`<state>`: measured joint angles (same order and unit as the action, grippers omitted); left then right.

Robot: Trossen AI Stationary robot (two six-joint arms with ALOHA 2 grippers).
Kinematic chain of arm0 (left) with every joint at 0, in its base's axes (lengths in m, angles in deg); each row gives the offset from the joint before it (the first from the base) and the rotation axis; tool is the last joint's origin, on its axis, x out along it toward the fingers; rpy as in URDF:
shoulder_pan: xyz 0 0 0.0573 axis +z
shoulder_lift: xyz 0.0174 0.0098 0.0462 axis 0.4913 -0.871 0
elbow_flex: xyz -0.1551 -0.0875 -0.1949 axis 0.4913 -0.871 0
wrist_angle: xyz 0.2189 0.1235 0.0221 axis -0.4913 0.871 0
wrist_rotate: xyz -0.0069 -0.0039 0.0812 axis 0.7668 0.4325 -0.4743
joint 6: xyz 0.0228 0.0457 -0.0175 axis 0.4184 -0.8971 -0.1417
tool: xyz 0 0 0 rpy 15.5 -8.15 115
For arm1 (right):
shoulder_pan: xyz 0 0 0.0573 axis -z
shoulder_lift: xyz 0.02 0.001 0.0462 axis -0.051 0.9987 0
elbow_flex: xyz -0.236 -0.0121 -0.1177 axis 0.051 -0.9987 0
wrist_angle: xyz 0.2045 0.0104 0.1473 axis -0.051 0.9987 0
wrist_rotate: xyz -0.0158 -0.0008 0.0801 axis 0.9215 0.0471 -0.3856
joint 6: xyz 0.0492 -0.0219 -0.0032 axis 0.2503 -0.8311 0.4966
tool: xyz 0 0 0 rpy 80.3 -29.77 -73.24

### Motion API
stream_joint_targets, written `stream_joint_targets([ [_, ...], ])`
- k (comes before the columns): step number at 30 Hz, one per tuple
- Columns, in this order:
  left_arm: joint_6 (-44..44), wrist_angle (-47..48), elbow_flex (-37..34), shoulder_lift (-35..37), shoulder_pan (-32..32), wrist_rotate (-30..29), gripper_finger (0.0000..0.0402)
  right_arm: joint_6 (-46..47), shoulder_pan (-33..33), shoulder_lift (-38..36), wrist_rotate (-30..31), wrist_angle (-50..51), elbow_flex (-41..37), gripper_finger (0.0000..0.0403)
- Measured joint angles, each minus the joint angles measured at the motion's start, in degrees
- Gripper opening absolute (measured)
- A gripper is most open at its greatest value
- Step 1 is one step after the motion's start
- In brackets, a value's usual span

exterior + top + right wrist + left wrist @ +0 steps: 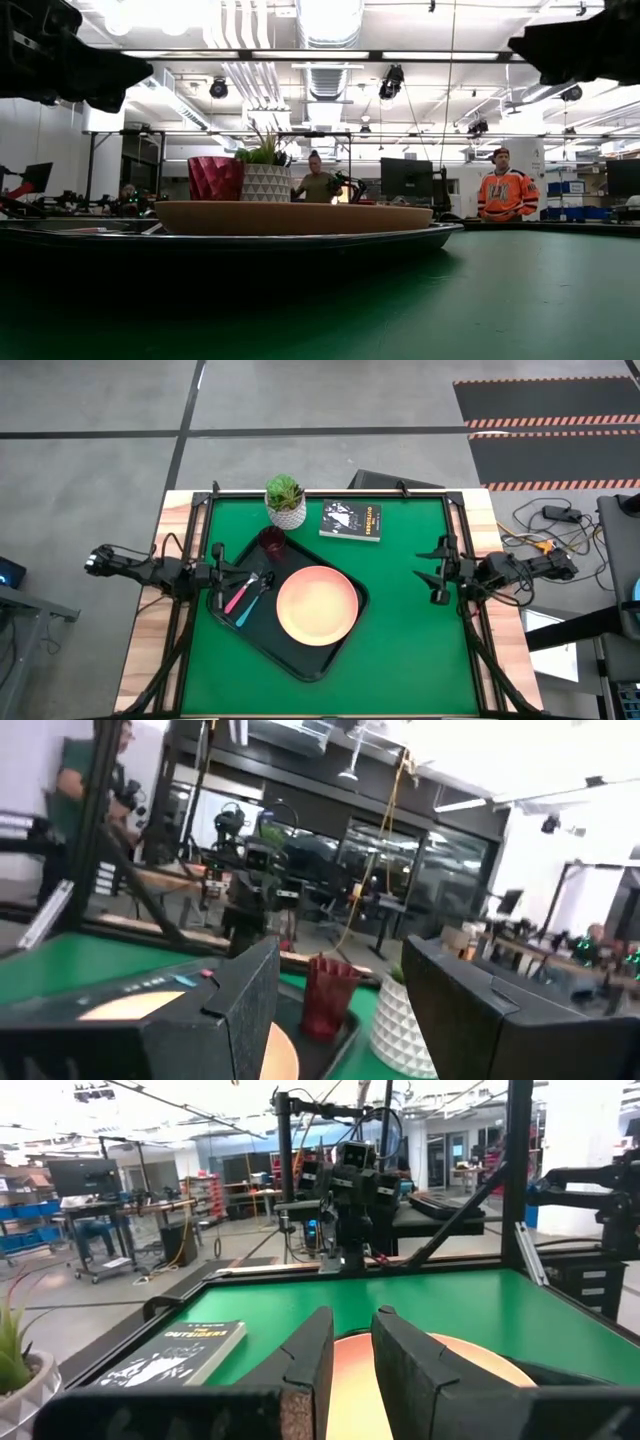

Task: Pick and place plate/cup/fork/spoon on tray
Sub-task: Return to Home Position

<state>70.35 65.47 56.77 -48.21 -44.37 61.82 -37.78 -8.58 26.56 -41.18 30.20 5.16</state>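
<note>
The black tray (303,666) lies slantwise on the green mat, left of centre. The peach plate (317,606) lies flat on it. The dark red cup (272,542) stands upright at the tray's far corner. The pink-handled fork (240,596) and the blue-handled spoon (252,606) lie side by side on the tray, left of the plate. My left gripper (222,573) hovers level at the tray's left edge, its fingers (310,1360) a little apart with nothing between them. My right gripper (432,573) stands half open near the right edge, clear of everything.
A white pot with a green plant (286,502) stands at the far edge beside the cup, and a small black book (351,520) lies to its right. Bare green mat stretches between the tray and the right arm. People stand in the room beyond the table.
</note>
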Motion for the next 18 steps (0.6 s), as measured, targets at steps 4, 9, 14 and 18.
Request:
stream_joint_targets([
  [4, 0.02, -0.09, 0.00, -0.93, -0.01, 0.00, 0.0054, 3.44, 0.04, 0.38, 0.29, -0.06, -0.02, 0.0201],
  [9, 0.05, -0.15, 0.00, -2.17, -0.02, 0.00, 0.0054, 8.62, 0.04, 2.18, 0.26, 0.35, -0.02, 0.0201],
  [14, 0.07, -0.16, -0.02, -3.30, -0.02, 0.00, 0.0054, 13.55, 0.04, 3.49, 0.25, 0.37, -0.02, 0.0201],
  [18, 0.07, -0.16, -0.02, -4.00, -0.02, 0.02, 0.0054, 13.81, 0.04, 3.82, 0.26, 0.39, -0.02, 0.0201],
])
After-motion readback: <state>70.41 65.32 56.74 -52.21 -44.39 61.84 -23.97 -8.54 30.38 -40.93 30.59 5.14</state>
